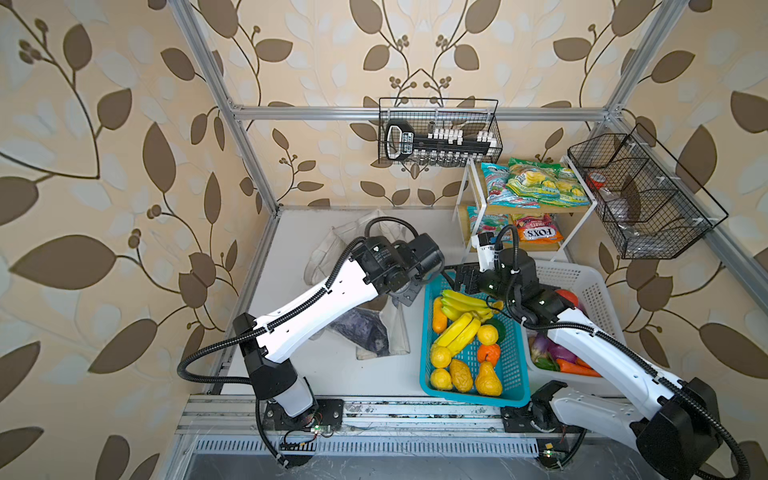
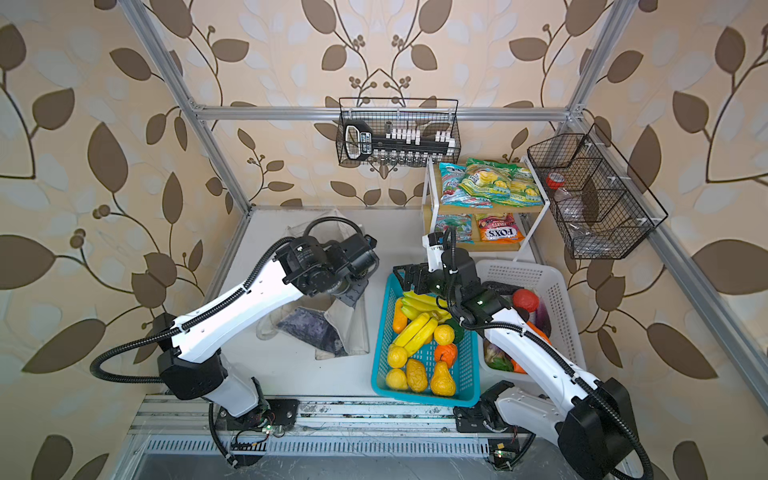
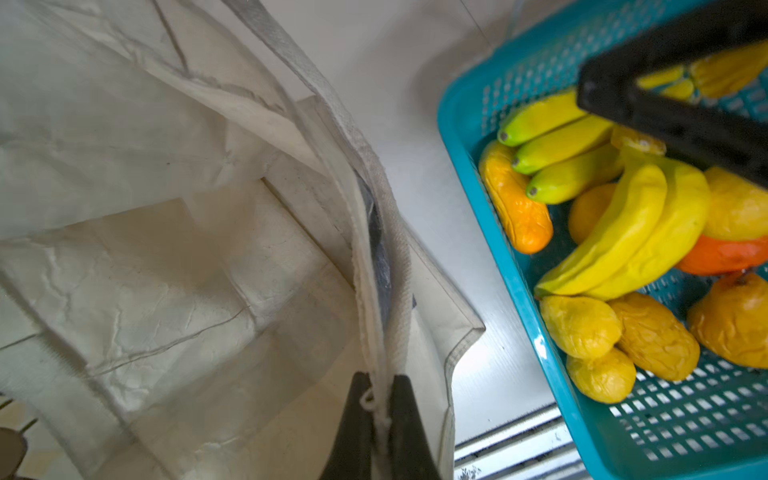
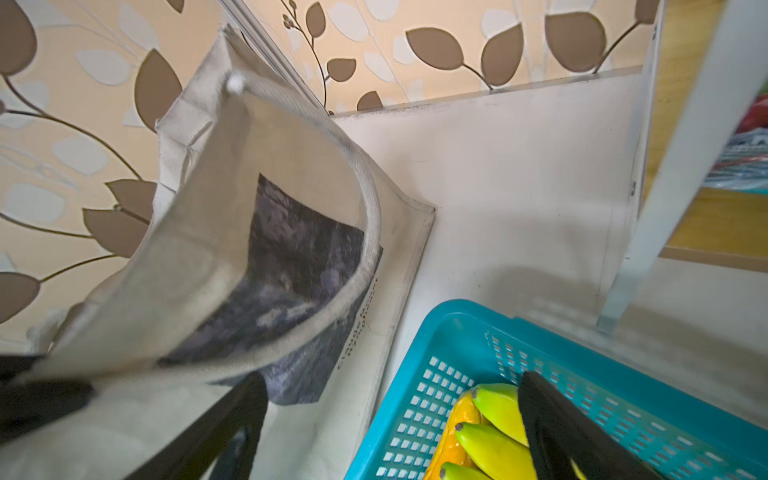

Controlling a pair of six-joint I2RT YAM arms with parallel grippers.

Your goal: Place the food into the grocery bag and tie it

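Cloth of the grocery bag (image 1: pixel 365 332), slumped left of centre in both top views, looks light and limp (nothing to keep its mouth open), so the strap handle (image 3: pixel 397 316) is the place to hold; the left gripper (image 3: pixel 379 388) is clamped on it. The right gripper (image 4: pixel 388 380) hangs empty, jaws wide apart, over the upper end of the teal basket (image 1: pixel 473 398). White tabletop (image 1: pixel 332 374) looks smooth, and room is tight: basket just beside bag.
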